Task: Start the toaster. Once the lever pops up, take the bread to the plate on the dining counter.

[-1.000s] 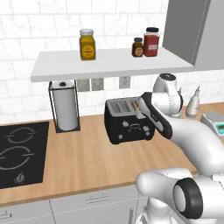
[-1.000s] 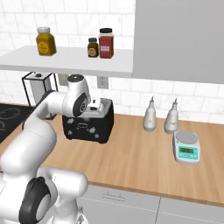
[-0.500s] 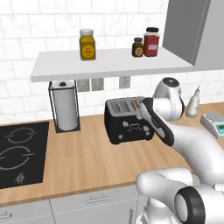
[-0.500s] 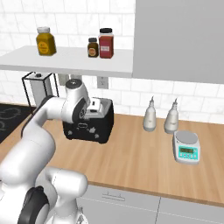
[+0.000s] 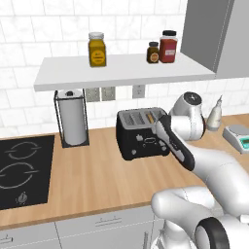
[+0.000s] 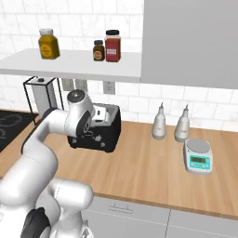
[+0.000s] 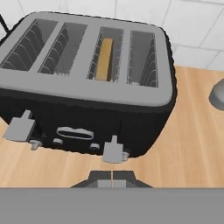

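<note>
toaster [image 5: 142,133] sits on the wooden desk [image 5: 97,180] against the tiled wall, right of the paper towel roll [image 5: 73,118] and the cooktop [image 5: 22,170], under a shelf [image 5: 121,71] with jars. the bread [image 7: 104,59] stands on edge in the third slot from the left in the hand view, sunk low with its top edge just showing, which suits a slice waiting to be toasted. two grey levers stick out of the front face: the left lever [image 7: 19,128] and the right lever [image 7: 113,152], the right one under the pair of slots that holds the bread, so that is judged to be the one to press. the left one stands high on the front and the right one sits lower, though whether it is already latched cannot be told.

the pincer [image 7: 112,179] hovers just in front of the toaster's lower front, right below the right lever, with its fingertips pressed together and nothing between them; a closed tip makes a firm point for pushing a lever. in the left base view the arm reaches across the toaster's right front corner.

compared with a second ago, the arm's forearm has drawn down and back, away from the toaster, and the hand has come lower against its front; the toaster, the bread and the jars have not moved. the plate and dining counter lie elsewhere.
</note>
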